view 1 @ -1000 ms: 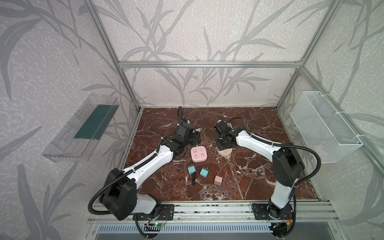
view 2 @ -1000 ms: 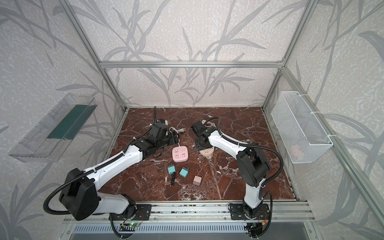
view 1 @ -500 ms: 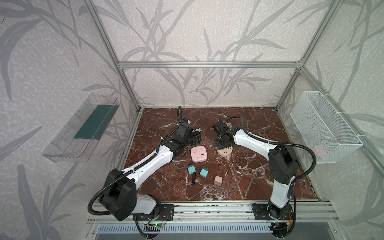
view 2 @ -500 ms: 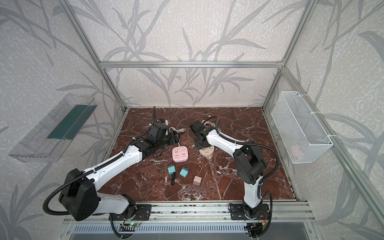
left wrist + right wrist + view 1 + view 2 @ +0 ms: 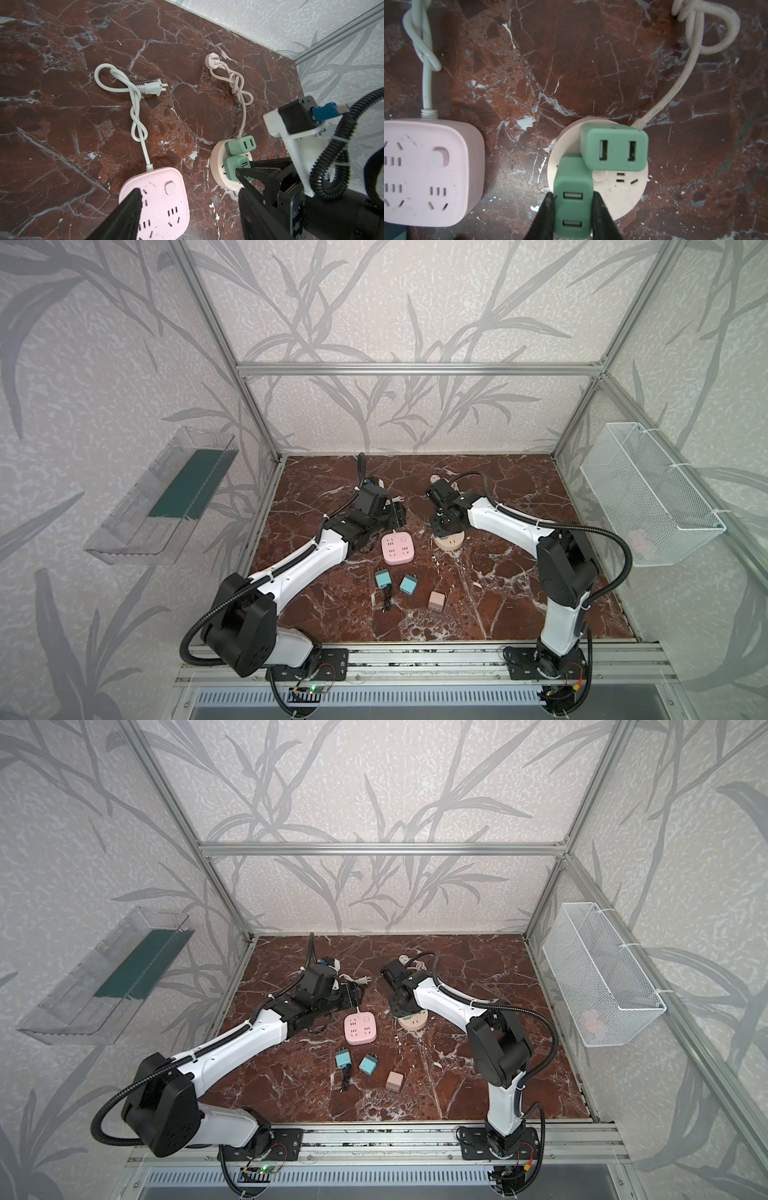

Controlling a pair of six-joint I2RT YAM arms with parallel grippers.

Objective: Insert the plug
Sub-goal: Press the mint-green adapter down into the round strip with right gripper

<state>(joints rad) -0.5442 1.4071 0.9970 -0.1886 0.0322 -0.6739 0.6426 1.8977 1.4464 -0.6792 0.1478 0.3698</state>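
Right wrist view: the right gripper (image 5: 573, 194) has its jaws clamped on the two long sides of the green plug (image 5: 572, 209), which stands on the round socket (image 5: 618, 199).
Step in hand: seating the plug, as I judge it. The prongs are hidden under the body, so I cannot tell whether it is fully home.
Plug's place: in both top views the round socket (image 5: 448, 542) sits just right of the frame's centre on the worktop (image 5: 498, 593). It lies just right of the pink strip (image 5: 397, 548). The right gripper covers the plug there.
Pointing: the face with the two USB ports is turned up toward the wrist camera, so the prongs presumably point down into the socket.
Long axis: it runs along the gap between the jaws, at a right angle to the seated green charger (image 5: 613, 148), whose corner crowds the plug.
Left gripper: in the left wrist view the left gripper (image 5: 188, 193) hangs over the pink strip with its jaws wide apart and empty.
Next move: probably a straight push down that keeps the plug upright and clear of the neighbour's corner, then a release.
Spares: two teal plugs (image 5: 382, 577) lie loose below the pink strip.
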